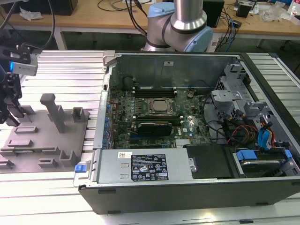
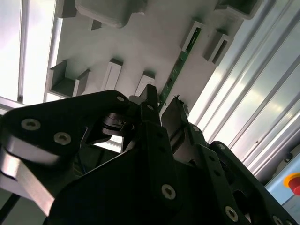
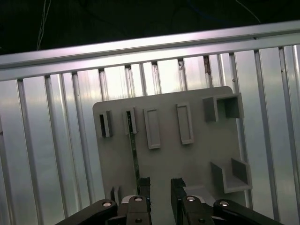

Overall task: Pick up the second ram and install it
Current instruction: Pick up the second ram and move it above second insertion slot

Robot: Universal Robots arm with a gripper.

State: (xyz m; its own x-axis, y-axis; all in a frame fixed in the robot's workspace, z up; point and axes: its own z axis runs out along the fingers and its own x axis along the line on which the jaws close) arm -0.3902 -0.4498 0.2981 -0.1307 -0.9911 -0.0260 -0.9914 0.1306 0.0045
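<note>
Gripper: the gripper point(image 3: 161, 185) had its 2 fingers spread with a gap between them, gripping nothing, above the gray tray point(image 3: 206, 154) at the exterior view's left.
Ram: the thin green ram point(image 3: 135, 154) stood on edge in a tray slot, its end just beside 1 fingertip; whether they touched could not be told.
Room: bare ribbed table point(image 3: 47, 140) lay around the tray.
Case: the open computer case point(image 1: 187, 61) at the exterior view's right held the motherboard point(image 1: 187, 124).
</note>
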